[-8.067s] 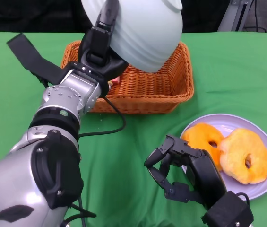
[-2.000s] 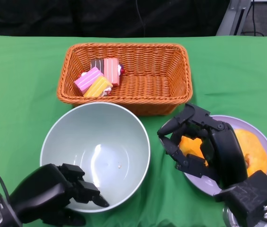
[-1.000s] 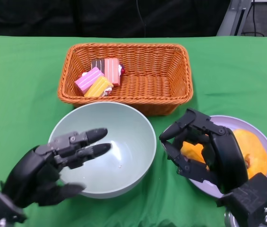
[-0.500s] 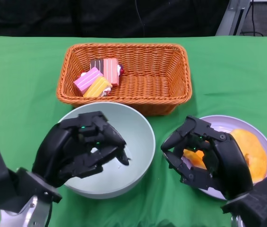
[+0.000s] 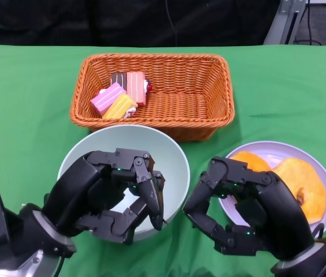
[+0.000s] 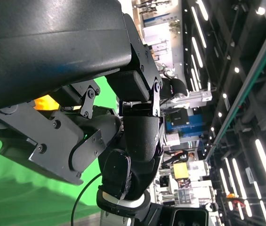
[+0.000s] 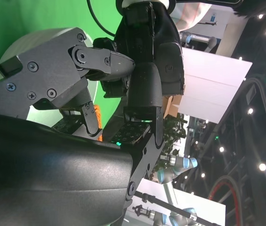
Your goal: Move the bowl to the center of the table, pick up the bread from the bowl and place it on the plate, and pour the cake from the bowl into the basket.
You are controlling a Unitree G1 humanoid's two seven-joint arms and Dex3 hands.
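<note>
Sitting at the middle of the green table [image 5: 24, 104], the pale bowl [image 5: 171, 158] has its far rim just short of the basket [image 5: 209, 98], where the cake pieces [image 5: 119, 95] lie in the left end. The left hand [image 5: 111, 196] hangs over the bowl's near side, fingers curled in and holding nothing, hiding the near rim. The right hand [image 5: 246, 210], likewise curled and empty, covers the near left edge of the plate [image 5: 278, 151] carrying the bread [image 5: 298, 182]. Bare cloth lies open on the table's left. Both wrist views show black fingers, some green cloth and much of the room.
</note>
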